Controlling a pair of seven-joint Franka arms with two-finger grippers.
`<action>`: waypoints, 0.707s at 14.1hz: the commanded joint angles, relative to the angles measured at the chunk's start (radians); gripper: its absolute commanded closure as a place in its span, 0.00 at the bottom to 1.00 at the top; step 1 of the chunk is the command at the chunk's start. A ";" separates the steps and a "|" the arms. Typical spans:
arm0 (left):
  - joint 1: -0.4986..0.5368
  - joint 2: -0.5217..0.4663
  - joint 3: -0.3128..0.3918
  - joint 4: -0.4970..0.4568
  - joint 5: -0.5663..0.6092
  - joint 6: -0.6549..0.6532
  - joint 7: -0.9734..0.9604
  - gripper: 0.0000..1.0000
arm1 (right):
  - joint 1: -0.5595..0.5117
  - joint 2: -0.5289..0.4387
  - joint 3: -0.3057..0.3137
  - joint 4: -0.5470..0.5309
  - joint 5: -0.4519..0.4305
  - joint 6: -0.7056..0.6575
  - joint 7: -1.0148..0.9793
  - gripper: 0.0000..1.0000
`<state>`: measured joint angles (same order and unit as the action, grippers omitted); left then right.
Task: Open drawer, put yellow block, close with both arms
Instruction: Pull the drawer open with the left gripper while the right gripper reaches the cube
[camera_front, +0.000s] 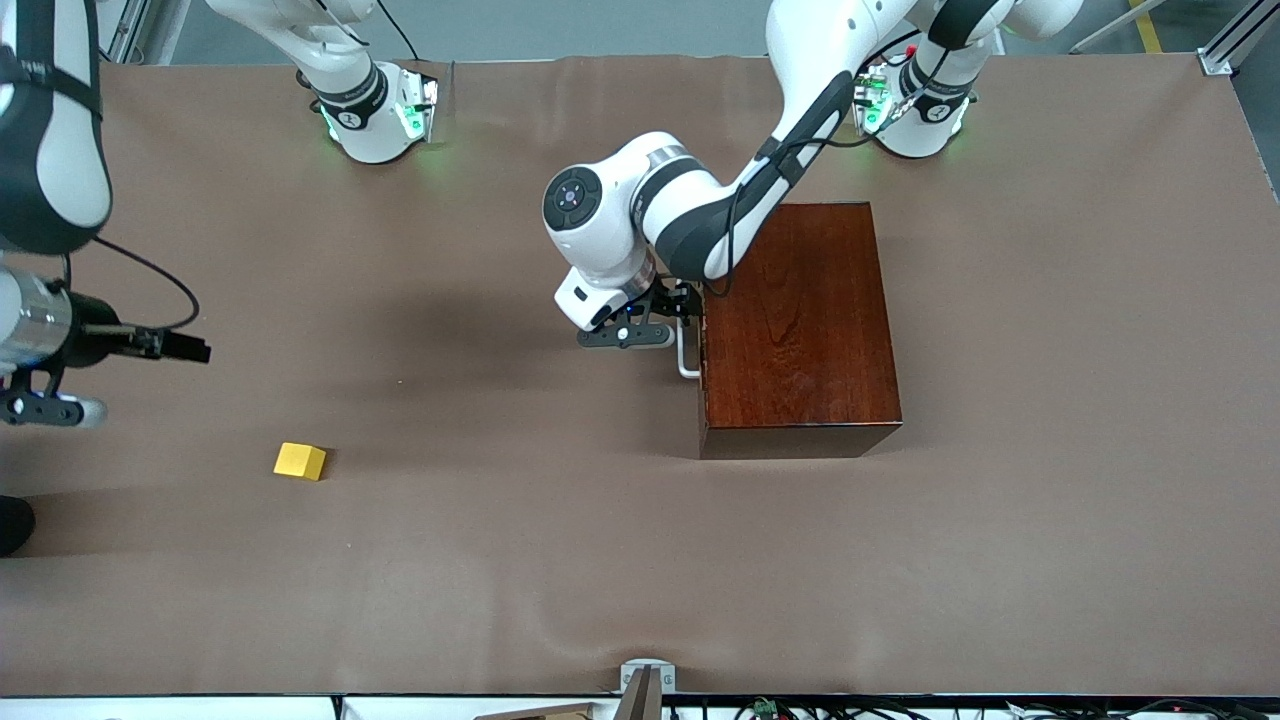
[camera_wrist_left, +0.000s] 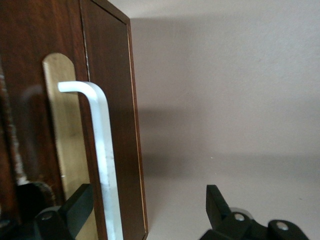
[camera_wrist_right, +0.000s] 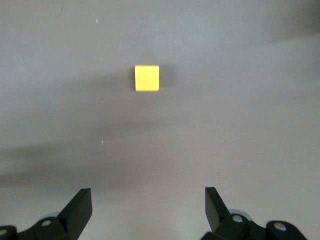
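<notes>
The drawer front (camera_wrist_left: 107, 100), dark reddish wood, fills the left part of the frame. Its white handle (camera_wrist_left: 102, 150) runs down over a brass plate (camera_wrist_left: 62, 125). The left gripper (camera_wrist_left: 147, 212) sits at the bottom edge, fingers spread, one finger (camera_wrist_left: 75, 207) beside the handle.

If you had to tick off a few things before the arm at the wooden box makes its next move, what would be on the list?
1. Left gripper open at the handle: ok, one finger on each side of the white bar.
2. Fingers closed on the handle: not ok, gap on both sides.
3. Drawer shut and ready to pull: ok, its front sits flush with the box.
4. Table in front of the drawer free of objects: ok.
5. Yellow block out of the way: ok, it lies toward the right arm's end of the table.
6. Right gripper open over the table short of the block: ok, still moving.
</notes>
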<state>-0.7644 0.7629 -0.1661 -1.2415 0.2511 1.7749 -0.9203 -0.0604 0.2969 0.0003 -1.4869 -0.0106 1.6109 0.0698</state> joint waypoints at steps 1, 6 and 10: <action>-0.019 0.024 0.011 0.016 0.028 0.001 -0.014 0.00 | -0.019 0.037 0.017 0.016 0.006 0.027 0.001 0.00; -0.029 0.026 0.010 0.022 0.025 0.058 -0.049 0.00 | -0.007 0.120 0.018 0.016 -0.003 0.053 -0.001 0.00; -0.029 0.027 0.010 0.022 0.022 0.103 -0.063 0.00 | -0.006 0.214 0.020 0.016 -0.006 0.057 -0.004 0.00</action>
<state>-0.7763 0.7831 -0.1653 -1.2395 0.2519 1.8367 -0.9526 -0.0597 0.4625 0.0093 -1.4885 -0.0099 1.6681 0.0689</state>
